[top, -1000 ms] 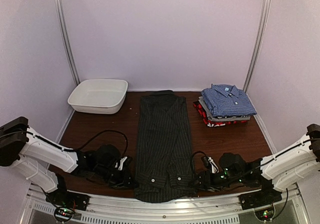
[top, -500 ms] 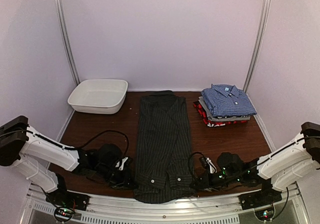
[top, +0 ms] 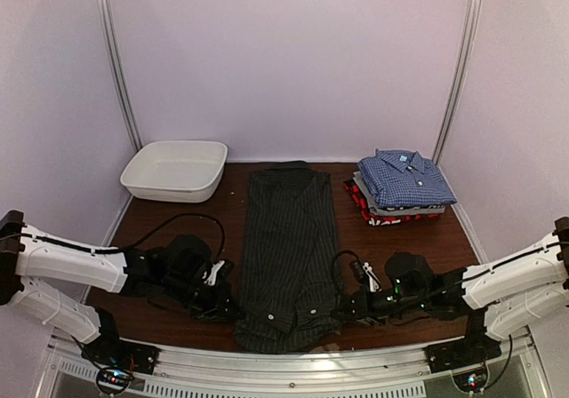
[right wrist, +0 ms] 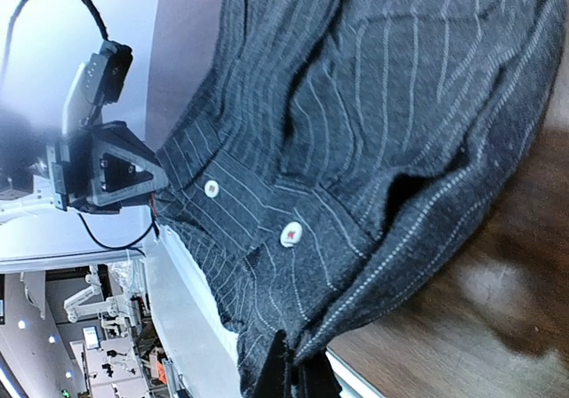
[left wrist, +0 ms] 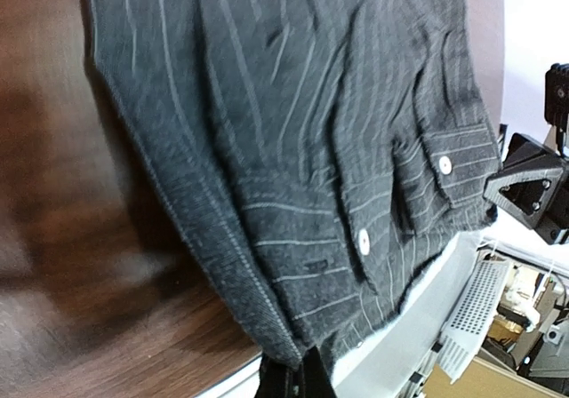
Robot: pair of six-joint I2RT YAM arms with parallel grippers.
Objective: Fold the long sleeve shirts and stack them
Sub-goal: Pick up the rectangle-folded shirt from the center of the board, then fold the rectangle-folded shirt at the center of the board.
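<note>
Already shut and now lifting, my left gripper and right gripper each hold a near hem corner of the black pinstriped shirt, which stretches away between them on the desk, ready to fold.

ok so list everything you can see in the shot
pinstriped shirt: 1, black with thin white stripes, laid lengthwise down the table's middle
folded shirts: 3 stacked, blue checked on top, grey under it, red-black lowest, far right
tub: 1, white, far left
table: 1, dark brown wood
arms: 2, white and black, left arm and right arm reaching in from the near corners
left fingers: shut on the pinstriped shirt's near hem, left side
right fingers: shut on that hem, right side
</note>
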